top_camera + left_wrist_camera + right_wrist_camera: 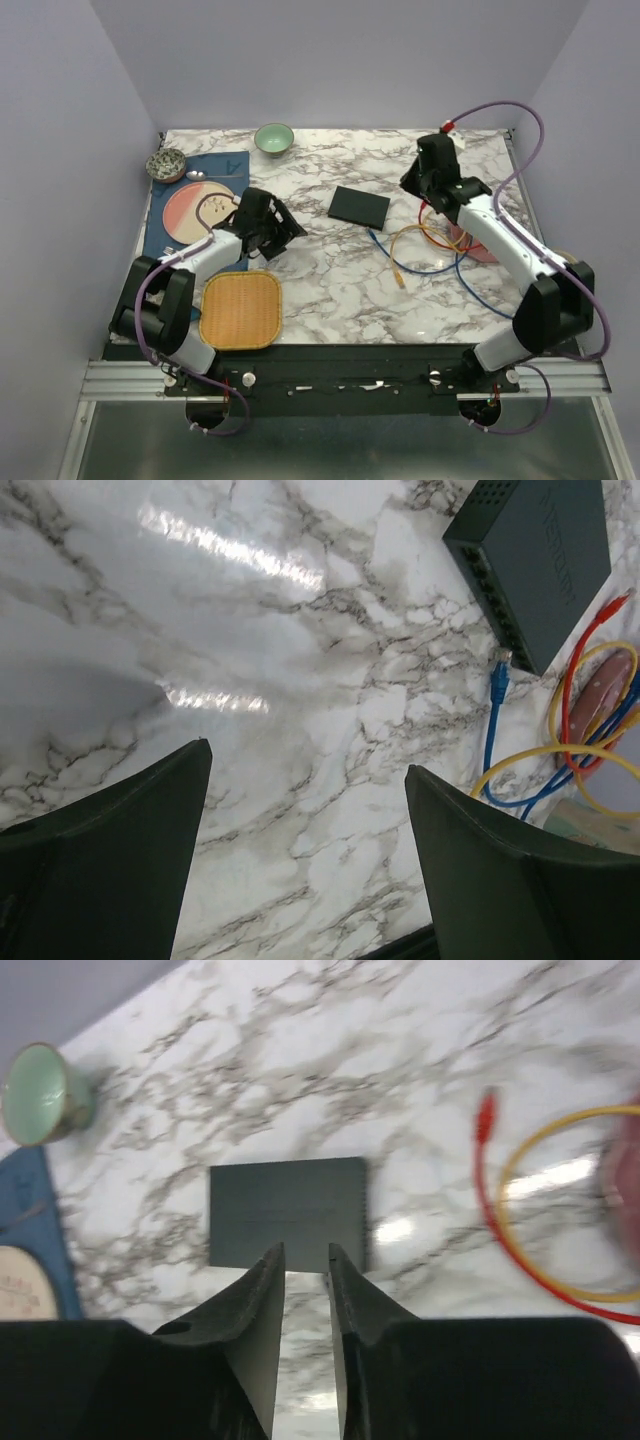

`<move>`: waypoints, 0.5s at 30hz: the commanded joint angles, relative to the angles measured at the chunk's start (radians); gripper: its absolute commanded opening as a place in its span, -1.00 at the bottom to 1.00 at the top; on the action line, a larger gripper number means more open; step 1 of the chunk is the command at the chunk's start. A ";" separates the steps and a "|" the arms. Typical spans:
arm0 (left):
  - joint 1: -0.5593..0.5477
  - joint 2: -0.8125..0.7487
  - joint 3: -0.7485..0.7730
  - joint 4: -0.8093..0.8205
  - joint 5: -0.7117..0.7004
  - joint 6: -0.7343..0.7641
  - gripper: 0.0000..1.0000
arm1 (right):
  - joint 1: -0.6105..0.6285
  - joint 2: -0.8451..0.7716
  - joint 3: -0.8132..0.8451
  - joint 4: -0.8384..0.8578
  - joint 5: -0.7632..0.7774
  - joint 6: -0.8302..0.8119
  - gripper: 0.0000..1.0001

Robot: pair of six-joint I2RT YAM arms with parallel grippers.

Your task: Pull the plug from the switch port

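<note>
The flat black switch (359, 206) lies mid-table. Its row of ports (493, 598) faces the cables, and no plug shows seated in any port. A blue plug (501, 667) lies on the marble just off that edge, with its cable (420, 268) trailing right. A red plug (486, 1115) and a yellow cable (520, 1250) lie loose nearby. My left gripper (283, 232) is wide open and empty (305, 755), left of the switch. My right gripper (422, 188) hovers right of the switch (288, 1210). Its jaws stand a narrow gap apart, with nothing between them (305, 1250).
A woven yellow tray (240, 310) sits front left. A blue mat (230, 165) with a pink plate (190, 212) and a spoon lies at the left. A speckled bowl (166, 164) and a green bowl (274, 139) stand at the back. A pink item (600, 695) lies under the cable tangle.
</note>
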 commanded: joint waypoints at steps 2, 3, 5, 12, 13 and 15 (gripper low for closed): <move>-0.001 0.159 0.203 -0.033 -0.056 0.040 0.70 | 0.012 0.214 0.031 0.088 -0.192 0.016 -0.99; -0.001 0.186 0.235 -0.035 -0.061 0.056 0.61 | 0.010 0.269 0.039 0.088 -0.192 0.013 -0.99; -0.001 0.264 0.332 -0.038 -0.061 0.067 0.49 | 0.010 0.313 0.068 0.085 -0.184 -0.009 -0.99; 0.005 0.520 0.647 -0.133 -0.071 0.110 -0.26 | 0.004 0.416 0.125 0.004 -0.059 -0.023 -0.99; 0.006 0.542 0.689 -0.134 -0.073 0.110 -0.30 | 0.001 0.432 0.127 0.001 -0.050 -0.021 -0.99; 0.006 0.602 0.731 -0.144 -0.073 0.106 -0.33 | -0.002 0.451 0.137 -0.013 -0.036 -0.012 -0.99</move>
